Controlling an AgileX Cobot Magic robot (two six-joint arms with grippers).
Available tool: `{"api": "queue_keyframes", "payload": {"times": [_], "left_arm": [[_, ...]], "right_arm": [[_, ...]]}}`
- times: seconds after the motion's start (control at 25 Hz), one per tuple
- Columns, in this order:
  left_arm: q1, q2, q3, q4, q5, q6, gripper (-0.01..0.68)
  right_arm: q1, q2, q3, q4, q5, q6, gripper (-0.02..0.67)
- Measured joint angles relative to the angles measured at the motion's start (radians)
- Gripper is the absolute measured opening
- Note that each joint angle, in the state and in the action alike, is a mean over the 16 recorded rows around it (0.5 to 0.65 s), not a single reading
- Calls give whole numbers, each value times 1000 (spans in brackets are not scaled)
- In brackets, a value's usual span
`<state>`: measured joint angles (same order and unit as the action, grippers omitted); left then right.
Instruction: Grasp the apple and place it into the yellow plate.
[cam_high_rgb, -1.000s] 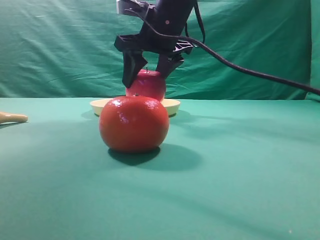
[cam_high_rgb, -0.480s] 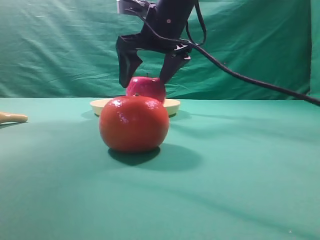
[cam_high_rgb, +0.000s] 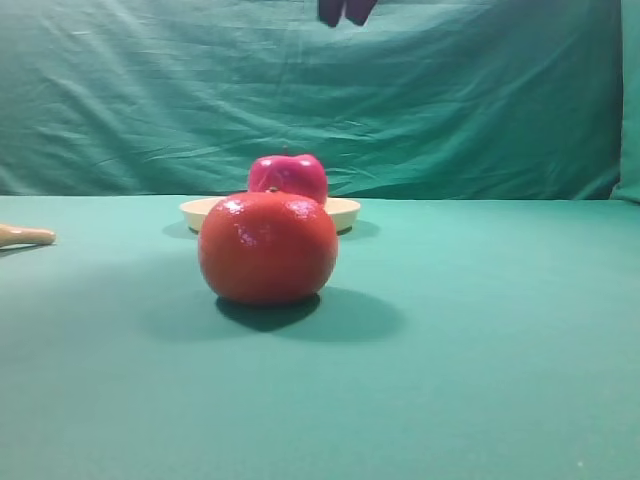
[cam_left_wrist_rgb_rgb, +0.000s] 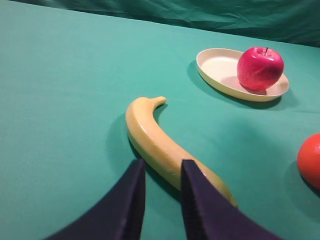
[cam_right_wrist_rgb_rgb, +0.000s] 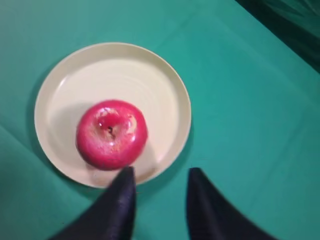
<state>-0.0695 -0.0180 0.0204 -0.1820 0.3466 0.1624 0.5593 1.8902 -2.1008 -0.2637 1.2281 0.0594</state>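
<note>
The pinkish-red apple (cam_high_rgb: 288, 175) with its short stem stands in the pale yellow plate (cam_high_rgb: 345, 212), behind the big orange-red fruit. It also shows in the right wrist view (cam_right_wrist_rgb_rgb: 111, 134) on the plate's near half (cam_right_wrist_rgb_rgb: 150, 75), and in the left wrist view (cam_left_wrist_rgb_rgb: 260, 68) on the plate (cam_left_wrist_rgb_rgb: 215, 67). My right gripper (cam_right_wrist_rgb_rgb: 160, 200) hangs high above the plate's near rim, fingers close together and empty; only its fingertips (cam_high_rgb: 333, 10) show at the top edge of the exterior view. My left gripper (cam_left_wrist_rgb_rgb: 162, 172) is open and empty, low over a banana.
A large orange-red fruit (cam_high_rgb: 268, 247) sits on the green cloth in front of the plate; it also shows in the left wrist view (cam_left_wrist_rgb_rgb: 310, 160). A yellow banana (cam_left_wrist_rgb_rgb: 160, 142) lies under my left gripper; its tip (cam_high_rgb: 25, 235) shows at the left edge.
My right gripper opened off the apple, rose straight up almost out of the exterior view and drew its fingers together. The apple stays in the plate.
</note>
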Motion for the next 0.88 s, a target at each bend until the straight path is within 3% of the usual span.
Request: {"api": "queue_keyframes", "payload": {"times": [0.32,0.88], "left_arm": [[0,0,0,0,0,0,157],[0,0,0,0,0,0,157]], "right_arm": [[-1,-296,223,-21,-23,44,0],[-1,-937,982,-21,-334,91,0]]}}
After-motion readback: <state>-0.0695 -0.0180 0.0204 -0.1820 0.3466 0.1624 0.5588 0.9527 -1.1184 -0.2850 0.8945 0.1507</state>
